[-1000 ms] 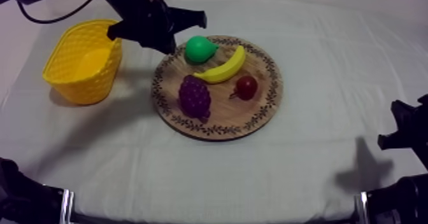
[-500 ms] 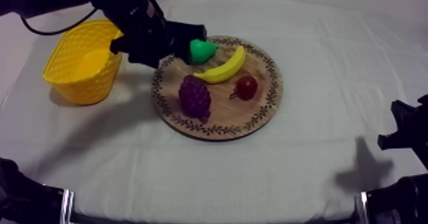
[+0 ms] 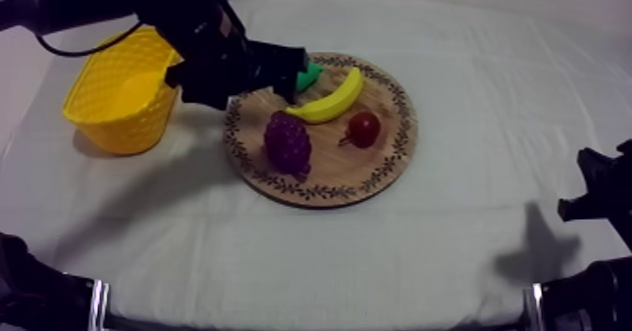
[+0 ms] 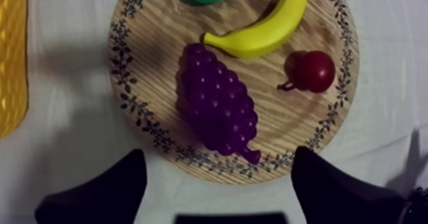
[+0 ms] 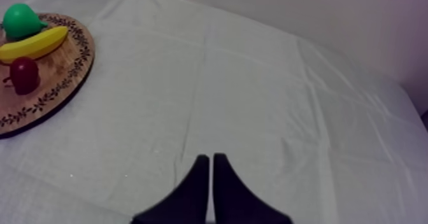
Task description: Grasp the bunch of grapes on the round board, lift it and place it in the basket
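The purple bunch of grapes (image 3: 288, 143) lies on the left part of the round wooden board (image 3: 376, 175). My left gripper (image 3: 243, 71) hangs over the board's rear left rim, between the yellow basket (image 3: 122, 90) and the pear (image 3: 308, 74). In the left wrist view its fingers stand wide apart, and the gripper (image 4: 218, 155) is open above the grapes (image 4: 220, 105), holding nothing. My right gripper (image 5: 211, 160) is shut, its fingers together over bare cloth at the table's right side (image 3: 602, 198).
A banana (image 3: 331, 98) and a small red fruit (image 3: 363, 128) lie on the board right of the grapes. The left arm partly covers the pear. The basket stands left of the board, close to its rim. Bare cloth spreads in front and to the right.
My left gripper has opened from shut to wide apart. It has shifted slightly forward over the board's rear left rim and now hides part of the pear. The right arm has not moved.
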`<action>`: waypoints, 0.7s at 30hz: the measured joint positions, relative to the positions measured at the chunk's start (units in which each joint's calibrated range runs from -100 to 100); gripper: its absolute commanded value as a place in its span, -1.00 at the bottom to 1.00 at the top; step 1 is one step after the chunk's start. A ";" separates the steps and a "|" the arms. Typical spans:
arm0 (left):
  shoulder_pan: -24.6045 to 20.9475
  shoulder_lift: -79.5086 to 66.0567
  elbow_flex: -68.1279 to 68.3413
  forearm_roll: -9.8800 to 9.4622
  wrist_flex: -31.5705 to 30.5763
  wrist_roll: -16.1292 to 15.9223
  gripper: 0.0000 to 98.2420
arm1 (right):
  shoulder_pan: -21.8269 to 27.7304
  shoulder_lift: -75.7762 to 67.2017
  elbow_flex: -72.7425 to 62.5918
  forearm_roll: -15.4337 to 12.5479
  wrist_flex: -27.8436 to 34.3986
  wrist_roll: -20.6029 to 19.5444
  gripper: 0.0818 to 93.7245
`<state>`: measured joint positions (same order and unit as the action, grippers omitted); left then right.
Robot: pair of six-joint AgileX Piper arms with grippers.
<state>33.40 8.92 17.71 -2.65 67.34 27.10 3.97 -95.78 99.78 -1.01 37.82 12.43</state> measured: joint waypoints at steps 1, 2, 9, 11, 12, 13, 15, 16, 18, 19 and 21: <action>0.13 0.27 0.00 0.00 -0.04 0.07 0.77 | 0.00 0.00 0.00 0.00 0.00 0.00 -0.99; 0.24 0.61 -0.20 0.08 -0.11 0.18 0.77 | 0.00 0.00 0.00 0.00 0.00 0.00 -0.99; 0.69 4.27 -2.22 0.56 -0.29 0.52 0.76 | 0.00 0.00 0.00 0.00 0.00 0.00 -0.99; 0.73 5.57 -2.94 0.69 -0.39 0.65 0.75 | 0.00 0.00 0.00 0.00 0.00 0.00 -0.99; 0.73 6.35 -3.36 0.79 -0.40 0.72 0.75 | 0.00 0.00 0.00 0.00 0.00 0.00 -0.99; 0.73 7.14 -3.68 0.84 -0.51 0.77 0.74 | 0.00 0.00 0.00 0.00 0.00 0.00 -0.99; 0.56 8.57 -3.91 1.26 -1.19 0.73 0.73 | 0.00 0.00 0.00 0.00 0.00 0.00 -0.99; 0.43 9.35 -3.91 1.45 -1.55 0.57 0.73 | 0.00 0.00 0.00 0.00 0.00 0.00 -0.99; 0.08 10.84 -3.42 2.03 -2.89 0.22 0.72 | 0.00 0.00 0.00 0.00 0.00 0.00 -0.99; -0.11 11.53 -3.09 2.30 -3.50 -0.03 0.72 | 0.00 0.00 0.00 0.00 0.00 0.00 -0.99; -0.46 12.74 -2.56 3.10 -4.92 -0.41 0.71 | 0.00 0.00 0.00 0.00 0.00 0.00 -0.99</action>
<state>32.94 21.66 15.15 0.45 62.41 26.69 3.97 -95.78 99.78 -1.01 37.82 12.43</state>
